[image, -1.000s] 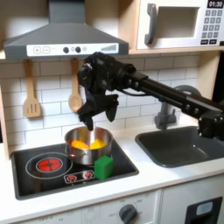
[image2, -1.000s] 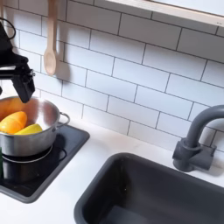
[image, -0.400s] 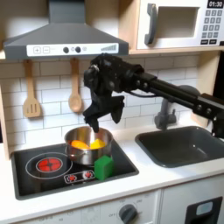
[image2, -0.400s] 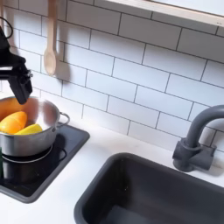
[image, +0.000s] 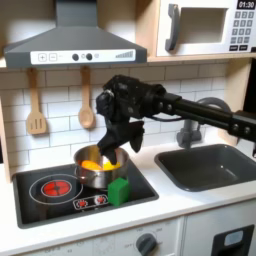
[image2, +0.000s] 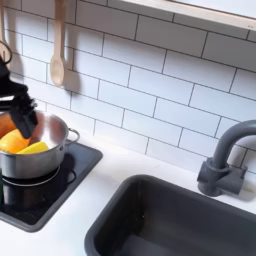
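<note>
A silver pot (image: 92, 180) stands on the black stove (image: 45, 172), holding an orange piece (image: 92, 164) and a yellow one (image2: 36, 148). In the second exterior view the pot (image2: 32, 167) sits at the left edge, with the orange piece (image2: 11, 142) against its near side. My black gripper (image: 117, 147) hangs open just over the pot's right rim, fingers pointing down and nothing between them. The second exterior view shows the gripper (image2: 22, 118) low over the orange piece. A green cube (image: 119, 190) rests on the stove right in front of the pot.
A wooden spatula (image: 36, 110) and a wooden spoon (image: 86, 106) hang on the tiled wall behind the stove. A dark sink (image: 212, 166) with a grey faucet (image: 188, 131) lies to the first exterior view's right. A range hood (image: 70, 42) and a microwave (image: 205, 26) hang overhead.
The gripper has come down from above the pot to just over its rim, and the arm has dropped with it. The pot, its contents and the green cube have stayed put.
</note>
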